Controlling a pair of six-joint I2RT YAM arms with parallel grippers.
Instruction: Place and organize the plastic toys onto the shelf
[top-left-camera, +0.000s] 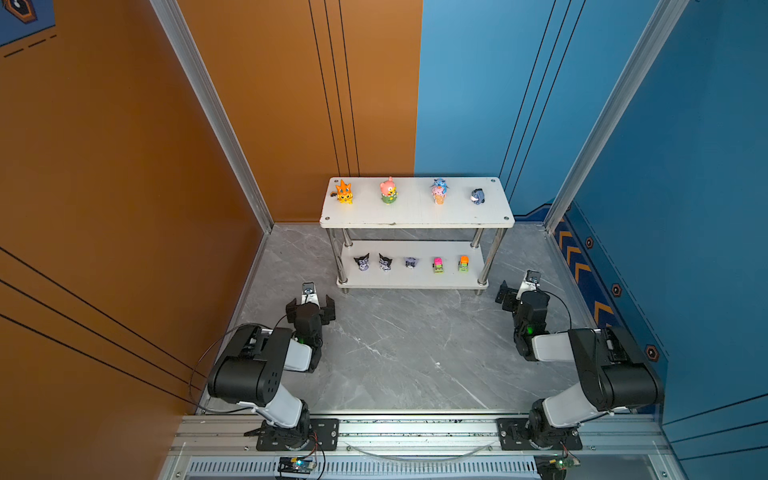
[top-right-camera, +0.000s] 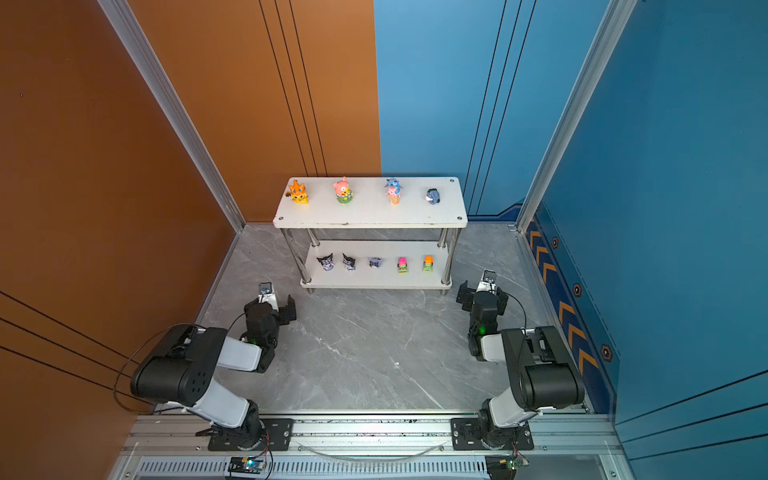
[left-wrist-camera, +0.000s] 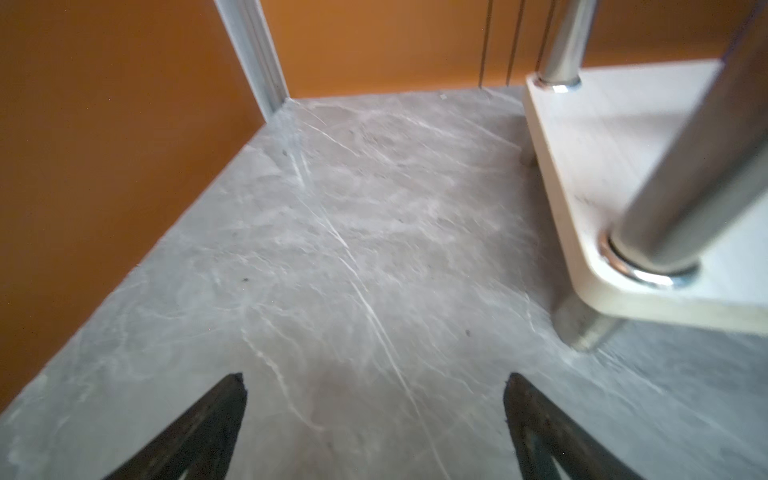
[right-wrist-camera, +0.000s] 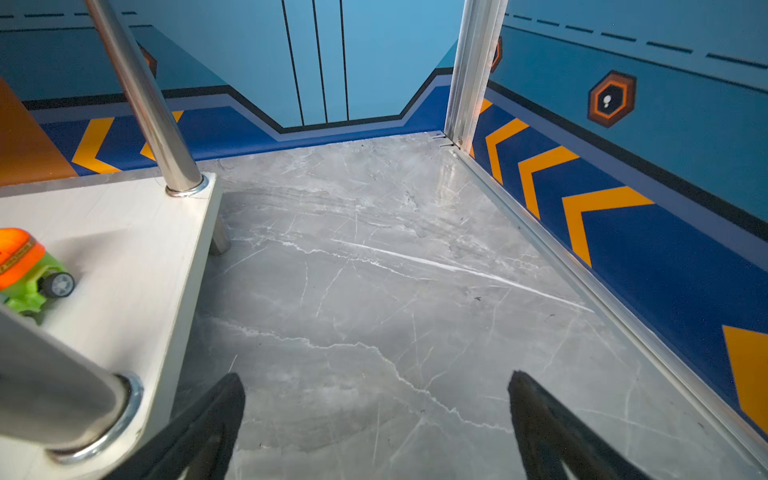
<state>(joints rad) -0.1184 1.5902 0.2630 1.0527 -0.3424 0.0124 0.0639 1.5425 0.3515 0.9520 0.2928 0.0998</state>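
Note:
The shelf (top-left-camera: 415, 214) stands at the back of the grey floor in both top views. Its upper board carries an orange spiky creature (top-left-camera: 344, 193), a pink bear (top-left-camera: 388, 190), a blue one on a cone (top-left-camera: 439, 191) and a grey-blue donkey (top-left-camera: 477, 196). On the lower board sit three black-purple eared heads (top-left-camera: 385, 262), a pink-topped green toy car and an orange-topped one (right-wrist-camera: 25, 266). My left gripper (top-left-camera: 311, 304) hovers open and empty off the shelf's front left corner. My right gripper (top-right-camera: 483, 293) is open and empty off the front right corner.
An orange wall (top-left-camera: 124, 208) closes the left side and a blue wall (top-left-camera: 685, 208) the right, with aluminium posts in the back corners. Both arm bases are bolted to a metal rail (top-left-camera: 415, 428) along the front. Marbled grey floor (top-left-camera: 407, 349) lies between the arms.

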